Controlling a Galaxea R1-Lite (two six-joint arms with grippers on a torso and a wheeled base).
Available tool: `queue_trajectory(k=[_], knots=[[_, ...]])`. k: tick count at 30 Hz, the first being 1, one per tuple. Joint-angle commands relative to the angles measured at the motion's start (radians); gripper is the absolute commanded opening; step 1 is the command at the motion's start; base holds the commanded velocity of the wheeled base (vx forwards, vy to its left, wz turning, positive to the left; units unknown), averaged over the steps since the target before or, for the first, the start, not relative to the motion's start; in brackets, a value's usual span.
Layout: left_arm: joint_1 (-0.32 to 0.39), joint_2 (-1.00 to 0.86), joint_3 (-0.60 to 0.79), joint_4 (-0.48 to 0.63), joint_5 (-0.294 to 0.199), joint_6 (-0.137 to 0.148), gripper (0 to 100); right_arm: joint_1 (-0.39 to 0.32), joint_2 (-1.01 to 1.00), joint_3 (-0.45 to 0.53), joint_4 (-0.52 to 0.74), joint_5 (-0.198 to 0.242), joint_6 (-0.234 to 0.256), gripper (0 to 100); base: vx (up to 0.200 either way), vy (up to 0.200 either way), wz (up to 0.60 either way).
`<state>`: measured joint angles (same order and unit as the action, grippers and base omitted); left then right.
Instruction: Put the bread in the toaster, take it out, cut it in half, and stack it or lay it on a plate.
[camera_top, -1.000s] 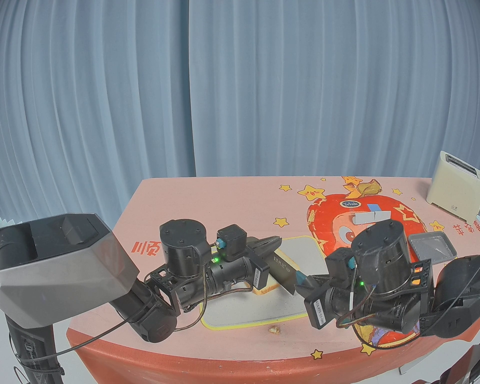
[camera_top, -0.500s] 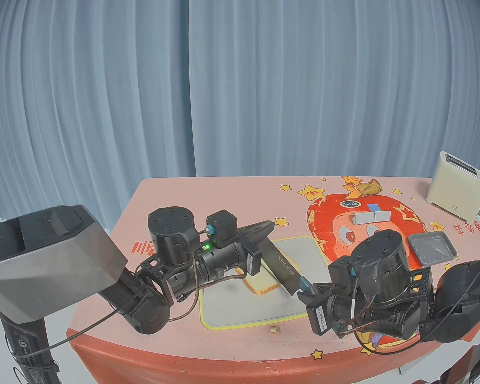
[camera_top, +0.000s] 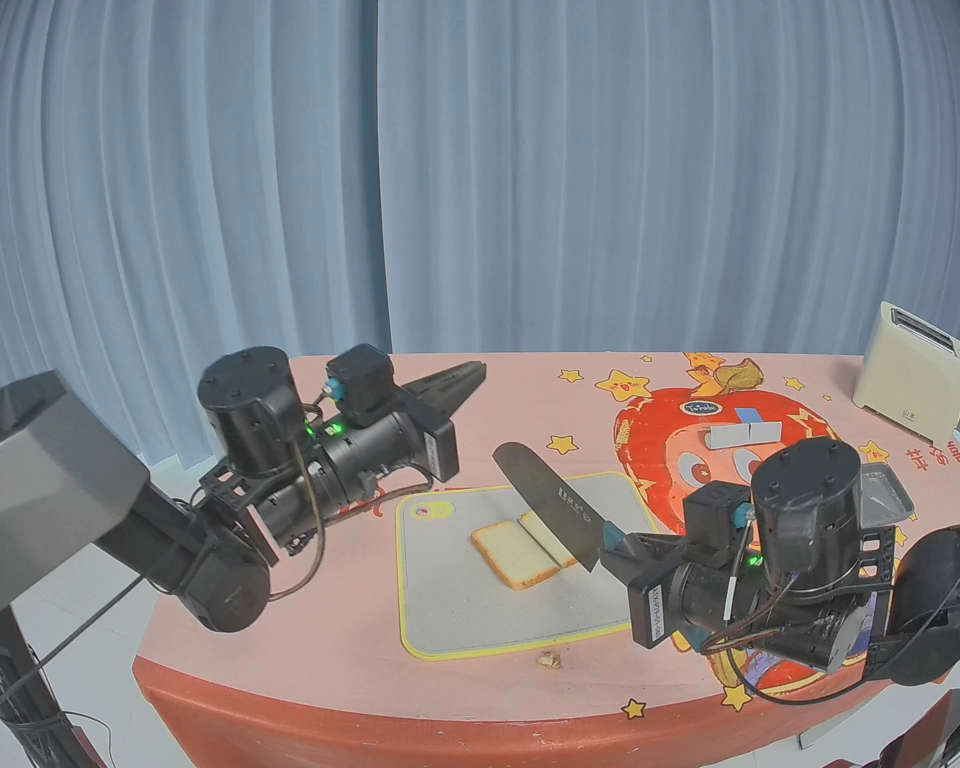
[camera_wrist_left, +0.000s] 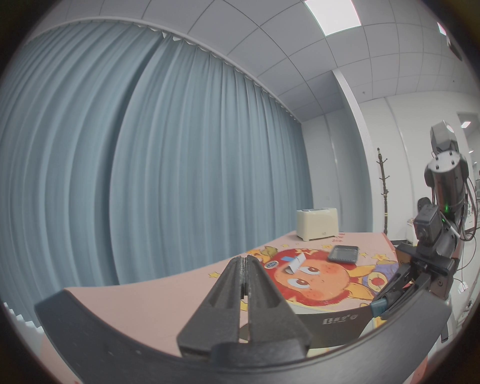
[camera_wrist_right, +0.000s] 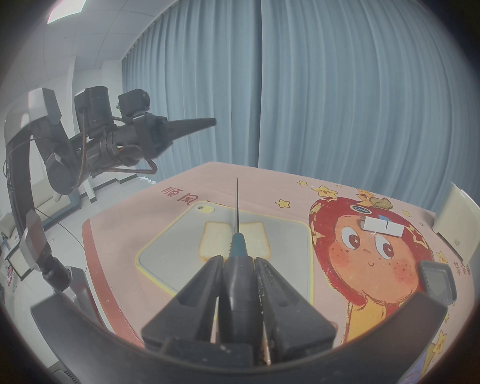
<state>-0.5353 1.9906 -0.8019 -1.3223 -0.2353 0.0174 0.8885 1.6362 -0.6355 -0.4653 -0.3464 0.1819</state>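
Two halves of a toasted bread slice (camera_top: 515, 553) (camera_wrist_right: 215, 241) lie side by side on the white cutting board (camera_top: 450, 610) (camera_wrist_right: 165, 252), with a narrow cut between them. My right gripper (camera_top: 622, 562) (camera_wrist_right: 239, 264) is shut on the teal handle of a knife (camera_top: 550, 500) (camera_wrist_right: 237, 202). Its dark blade slants up over the right half and is clear of the bread. My left gripper (camera_top: 472, 374) (camera_wrist_left: 245, 261) hangs shut and empty, raised above the table left of the board. The cream toaster (camera_top: 912, 372) (camera_wrist_left: 317, 223) stands at the far right edge.
A small dark grey tray (camera_top: 868, 492) (camera_wrist_right: 437, 280) sits at the right, partly behind my right arm. A crumb (camera_top: 547, 659) lies near the table's front edge. A taped white paper piece (camera_top: 742, 434) lies on the cartoon face print.
The left gripper has lifted off the tip end of the knife blade and drawn back up and to the left. The right gripper has raised the knife off the slice, which now shows as two halves.
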Motion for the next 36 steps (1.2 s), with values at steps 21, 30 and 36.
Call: queue_trajectory(k=[21, 30, 36], knots=[[0.294, -0.579, 0.461, -0.011, -0.01, 0.006, 0, -0.065, -0.039, 0.019, -0.022, -0.002, -0.006, 0, 0.0, 0.0, 0.0], [0.33, -0.76, 0.575, -0.006, -0.002, 0.009, 0, -0.063, -0.039, 0.028, -0.022, -0.002, -0.006, 0, 0.0, 0.0, 0.0], [0.445, -0.845, 0.652, -0.011, -0.009, 0.047, 0, -0.062, -0.038, 0.03, -0.024, -0.003, -0.006, 0, 0.0, 0.0, 0.0]])
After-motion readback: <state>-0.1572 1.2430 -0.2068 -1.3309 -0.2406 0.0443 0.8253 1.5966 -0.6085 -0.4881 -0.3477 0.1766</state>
